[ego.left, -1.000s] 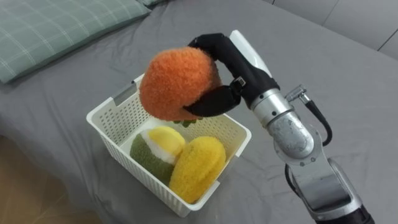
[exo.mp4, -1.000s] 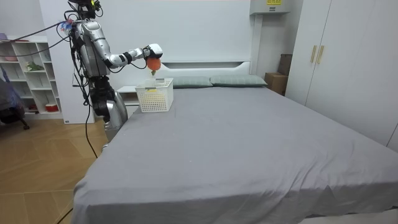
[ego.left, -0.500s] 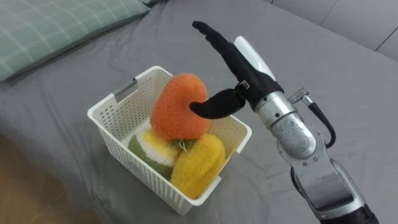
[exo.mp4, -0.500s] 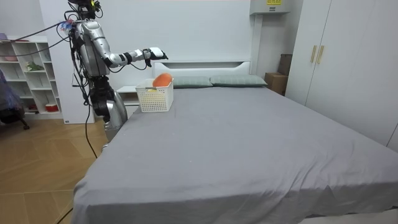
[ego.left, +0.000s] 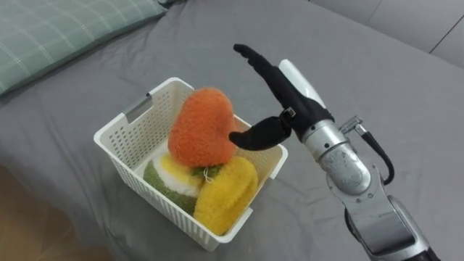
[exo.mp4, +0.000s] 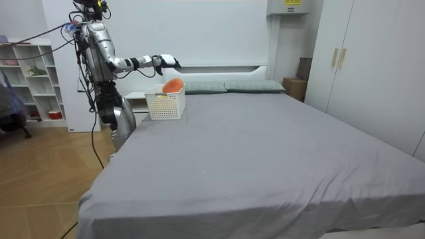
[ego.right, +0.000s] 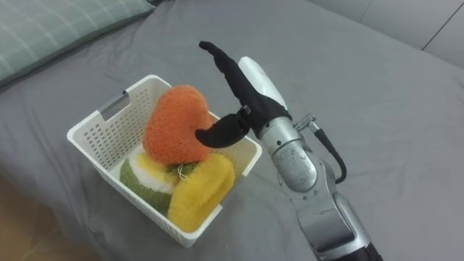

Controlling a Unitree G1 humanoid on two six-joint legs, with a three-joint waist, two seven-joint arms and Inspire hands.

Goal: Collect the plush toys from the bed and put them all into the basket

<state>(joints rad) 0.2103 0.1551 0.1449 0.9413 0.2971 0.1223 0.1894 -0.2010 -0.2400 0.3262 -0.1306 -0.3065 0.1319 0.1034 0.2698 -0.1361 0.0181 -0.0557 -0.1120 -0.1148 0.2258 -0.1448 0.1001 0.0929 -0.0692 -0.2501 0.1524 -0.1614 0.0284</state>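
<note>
An orange plush toy (ego.left: 201, 127) lies on top of a green-and-white plush (ego.left: 168, 174) and a yellow plush (ego.left: 223, 194) inside a white slotted basket (ego.left: 122, 128) on the grey bed (ego.left: 362, 80). My right hand (ego.left: 279, 94) hovers open just above and right of the basket, fingers straight, thumb pointing at the orange toy without touching it. In the room view the basket (exo.mp4: 165, 106) sits at the bed's corner by the robot, with the orange toy (exo.mp4: 172, 85) on top and the right hand (exo.mp4: 166, 61) stretched over it.
A green checked pillow (ego.left: 65, 29) lies at the upper left. The bed's edge and wooden floor (ego.left: 29, 225) run along the lower left. White shelves (exo.mp4: 26, 79) stand behind the robot, wardrobes (exo.mp4: 372, 66) at the room view's right.
My right hand let go of the orange toy, which dropped into the basket onto the other plush toys. The hand has opened and moved slightly away to the right.
</note>
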